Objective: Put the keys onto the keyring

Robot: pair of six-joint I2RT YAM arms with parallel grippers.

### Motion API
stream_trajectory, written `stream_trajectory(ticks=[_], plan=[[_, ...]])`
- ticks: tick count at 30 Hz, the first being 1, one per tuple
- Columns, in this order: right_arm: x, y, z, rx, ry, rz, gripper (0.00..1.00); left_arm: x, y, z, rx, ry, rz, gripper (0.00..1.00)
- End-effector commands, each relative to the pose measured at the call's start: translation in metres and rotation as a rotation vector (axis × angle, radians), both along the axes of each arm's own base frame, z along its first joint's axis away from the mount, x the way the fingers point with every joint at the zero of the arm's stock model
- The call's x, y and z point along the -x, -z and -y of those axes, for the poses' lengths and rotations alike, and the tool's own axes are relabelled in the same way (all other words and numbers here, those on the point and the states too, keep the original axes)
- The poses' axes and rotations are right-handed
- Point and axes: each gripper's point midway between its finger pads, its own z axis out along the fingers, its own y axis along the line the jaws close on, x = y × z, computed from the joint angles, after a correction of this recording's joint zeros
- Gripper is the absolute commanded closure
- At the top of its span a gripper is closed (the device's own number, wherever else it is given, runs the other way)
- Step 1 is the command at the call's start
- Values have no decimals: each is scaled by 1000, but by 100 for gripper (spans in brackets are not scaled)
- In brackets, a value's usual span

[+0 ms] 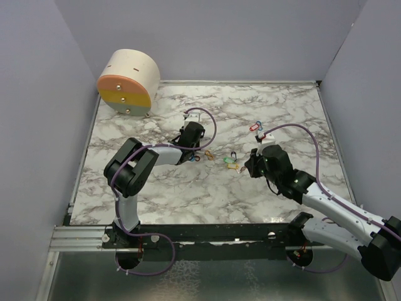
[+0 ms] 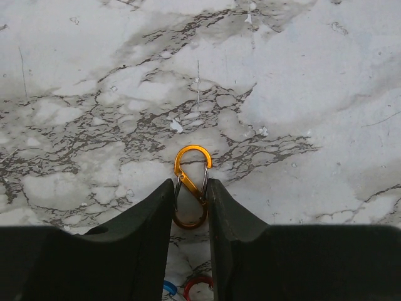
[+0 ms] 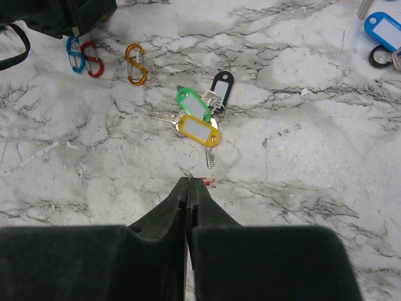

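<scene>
The keyring, an orange S-shaped carabiner (image 2: 191,186) (image 3: 135,63), lies flat on the marble. My left gripper (image 2: 190,185) (image 1: 198,150) hovers over it, open about the carabiner's width, so its fingertips frame it. The right wrist view shows another orange carabiner lying apart from that gripper. Three keys with green (image 3: 193,103), yellow (image 3: 198,130) and black (image 3: 220,83) tags lie bunched mid-table (image 1: 232,162). Just short of them my right gripper (image 3: 190,182) (image 1: 249,165) is shut. A red tag (image 3: 210,182) and a metal tip poke out at its fingertips.
A blue carabiner (image 3: 75,54) and a red carabiner (image 3: 94,58) lie under the left gripper. A blue-tagged key (image 3: 383,28) with a black ring lies at the far right. A round wooden drum (image 1: 128,81) stands at the back left. Walls close in three sides.
</scene>
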Motion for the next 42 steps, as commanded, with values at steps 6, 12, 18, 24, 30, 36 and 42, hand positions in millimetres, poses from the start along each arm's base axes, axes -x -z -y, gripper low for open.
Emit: stream_trajectory(ticks=[6, 12, 18, 24, 30, 36, 42], plan=[[-2, -6, -2, -13, -11, 23, 99, 26, 32, -12, -60, 19, -126, 83], [-3, -5, -3, -11, -15, 21, 99, 26, 29, -11, -53, 25, -117, 99], [-3, -5, -5, -11, -20, 22, 99, 26, 22, -10, -45, 32, -105, 100], [-3, -5, -4, -10, -19, 23, 99, 26, 17, -8, -33, 40, -96, 100], [-4, -7, -5, -10, -26, 28, 99, 31, 0, 1, 13, 88, -81, 100], [-3, -6, -7, -8, -41, 31, 99, 38, -24, 12, 53, 147, -53, 100], [-2, -9, -12, -17, -74, 40, 99, 48, -45, 24, 89, 215, -31, 100]])
